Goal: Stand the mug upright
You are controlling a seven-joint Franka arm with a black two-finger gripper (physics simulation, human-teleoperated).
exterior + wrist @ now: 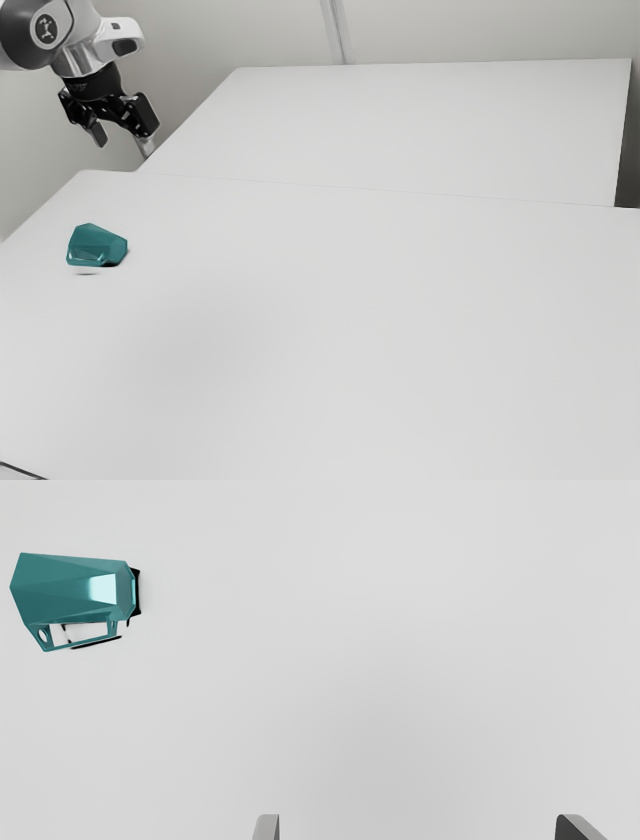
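Plainly on its side, not upright: a teal, faceted mug (97, 246) on a white desk (350, 320), at the left of the exterior frame, a little above mid-height. Broader end toward the exterior view's left, narrower end toward its right, with a dark patch of shadow tucked beneath.

Above it, in the upper left corner, a white and grey robot arm (85, 30), reaching in from the edge of the frame and ending in a black end effector (125, 138). Poised clear of the desk, wide open and empty, with a broad gap between its two fingers and the mug well apart from both.

In the wrist view, same wide spread of fingertips (267, 827), nothing between them but a view of bare white. Out beyond the fingertips and off to one side, nearer one than the other, the mug, with its angular handle (82, 644) along the flank facing the fingers and black shadow close beside the narrower end.

Behind the desk, across the upper part of the exterior frame, a second flat white surface (430, 130), backed by a pale grey wall (190, 45).
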